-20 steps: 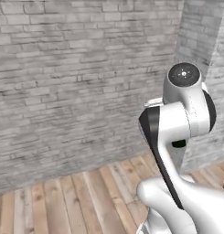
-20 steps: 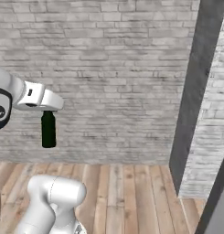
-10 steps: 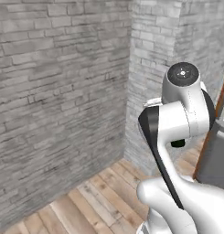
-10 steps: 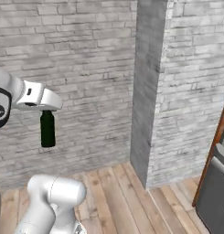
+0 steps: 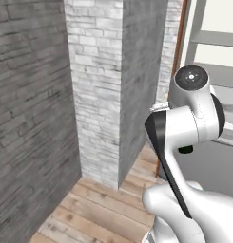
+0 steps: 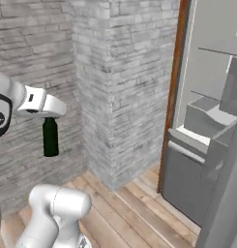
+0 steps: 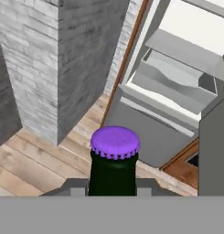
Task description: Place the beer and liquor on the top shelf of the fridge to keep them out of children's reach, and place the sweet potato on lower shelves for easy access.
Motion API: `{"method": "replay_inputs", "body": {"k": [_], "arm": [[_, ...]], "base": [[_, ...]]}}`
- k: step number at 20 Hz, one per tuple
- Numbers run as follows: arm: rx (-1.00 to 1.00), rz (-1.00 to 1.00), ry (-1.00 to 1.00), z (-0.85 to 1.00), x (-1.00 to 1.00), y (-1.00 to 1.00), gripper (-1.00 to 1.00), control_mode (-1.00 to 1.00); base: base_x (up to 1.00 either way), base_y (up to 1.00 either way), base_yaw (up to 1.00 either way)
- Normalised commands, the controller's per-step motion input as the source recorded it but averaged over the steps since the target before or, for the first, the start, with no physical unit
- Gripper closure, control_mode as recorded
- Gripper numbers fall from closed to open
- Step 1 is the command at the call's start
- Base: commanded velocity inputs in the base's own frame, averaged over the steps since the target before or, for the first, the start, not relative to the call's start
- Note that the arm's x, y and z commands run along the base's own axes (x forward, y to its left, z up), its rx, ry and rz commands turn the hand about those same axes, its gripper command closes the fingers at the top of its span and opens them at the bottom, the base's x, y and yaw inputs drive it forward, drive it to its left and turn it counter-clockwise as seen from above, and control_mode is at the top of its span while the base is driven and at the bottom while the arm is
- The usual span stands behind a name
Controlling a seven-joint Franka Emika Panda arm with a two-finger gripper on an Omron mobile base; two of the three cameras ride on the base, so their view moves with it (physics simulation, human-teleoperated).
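One slim dark green glass beer bottle point(image 6: 51, 137) with purple cap hangs pinched in the gripper point(image 6: 48, 115) at frame left, open white-grey fridge point(image 6: 209, 126) at right.

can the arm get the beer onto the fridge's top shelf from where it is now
Probably not yet. The gripper holds the beer out beside the brick pillar, well short of the fridge. The fridge stands open, though, so nothing visible blocks the way in.
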Motion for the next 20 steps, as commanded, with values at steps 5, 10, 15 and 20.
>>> {"method": "replay_inputs", "body": {"k": [5, 10, 15, 20], "arm": [[0.00, 0.00, 0.00, 0.00, 0.00, 0.00, 1.00, 1.00], [0.00, 0.00, 0.00, 0.00, 0.00, 0.00, 1.00, 1.00], [0.00, 0.00, 0.00, 0.00, 0.00, 0.00, 1.00, 1.00], [0.00, 0.00, 0.00, 0.00, 0.00, 0.00, 1.00, 1.00]], "base": [[0.44, 0.07, -0.64], [0.52, 0.24, -0.54], [0.66, 0.35, -0.41], [0.92, 0.10, -0.29]]}}
